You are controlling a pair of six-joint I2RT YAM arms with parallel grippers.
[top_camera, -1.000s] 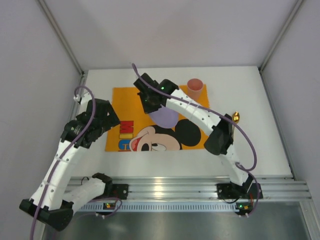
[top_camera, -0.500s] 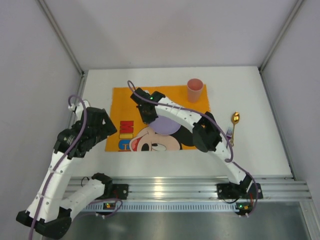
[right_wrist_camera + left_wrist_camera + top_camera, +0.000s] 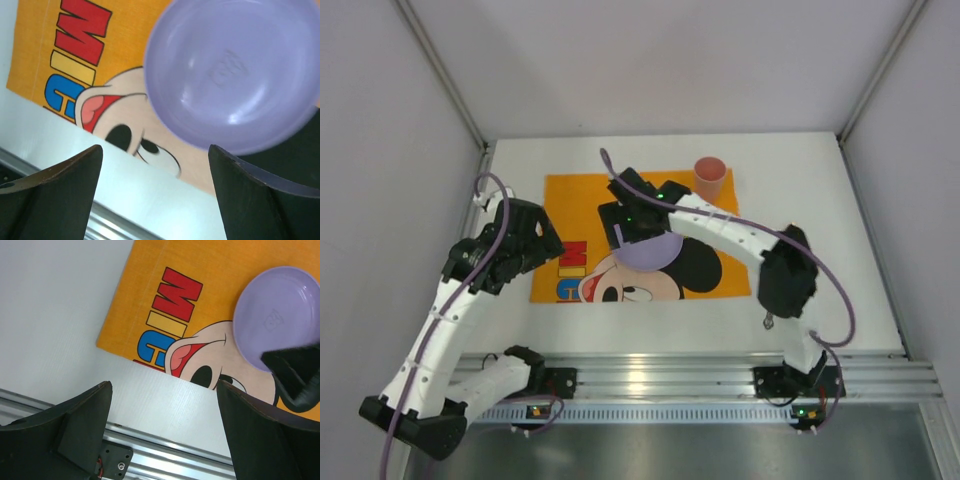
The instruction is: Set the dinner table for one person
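A lilac plate (image 3: 655, 252) lies on the orange Mickey Mouse placemat (image 3: 570, 200), over the printed face. My right gripper (image 3: 632, 236) hovers at the plate's far-left rim, open and holding nothing. In the right wrist view the plate (image 3: 235, 70) fills the upper right, beyond the open gripper (image 3: 155, 147). My left gripper (image 3: 545, 245) stands open over the placemat's left edge. In the left wrist view the open left gripper (image 3: 164, 384) is above the white dinner table (image 3: 55, 315), with the plate (image 3: 275, 310) at upper right.
A pink cup (image 3: 710, 178) stands upright at the placemat's far right corner. My right arm's elbow (image 3: 786, 280) hangs over the dinner table (image 3: 840, 220) to the right of the placemat. The aluminium rail (image 3: 650, 375) runs along the near edge. Grey walls enclose three sides.
My right gripper has gone from shut on the plate to open, leaving the plate on the placemat. The right elbow swung right and now covers the cutlery seen before. The left arm shifted slightly.
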